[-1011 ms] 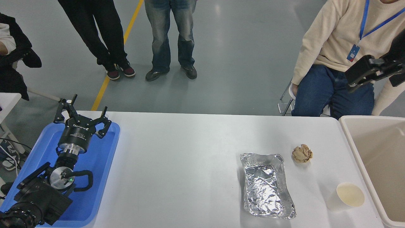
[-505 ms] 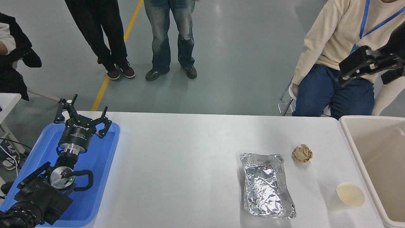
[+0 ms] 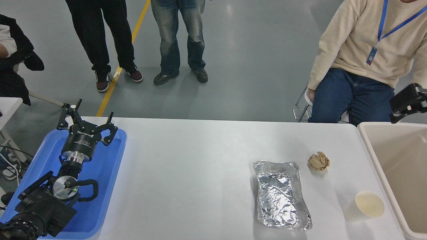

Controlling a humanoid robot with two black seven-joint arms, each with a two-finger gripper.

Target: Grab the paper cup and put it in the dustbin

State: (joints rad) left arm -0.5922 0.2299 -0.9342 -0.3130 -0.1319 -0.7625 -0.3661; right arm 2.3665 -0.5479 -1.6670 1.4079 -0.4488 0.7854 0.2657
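Observation:
The small white paper cup [image 3: 366, 205] stands upright on the white table [image 3: 200, 166] near its front right, close to the left wall of the large beige dustbin [image 3: 402, 160]. My right gripper [image 3: 407, 102] hangs at the picture's right edge, above the dustbin's far rim and well away from the cup; only part of it shows. My left gripper [image 3: 85, 117] is parked at the lower left over a blue tray, open and empty.
A crinkled silver foil tray [image 3: 282, 195] lies left of the cup. A crumpled brown paper ball [image 3: 318, 161] sits behind it. The blue tray [image 3: 103, 186] is at the left edge. A seated person [image 3: 363, 60] and standing people are beyond the table.
My right gripper has moved down and to the right, from high in front of the seated person to the right edge just above the dustbin. The cup has not moved.

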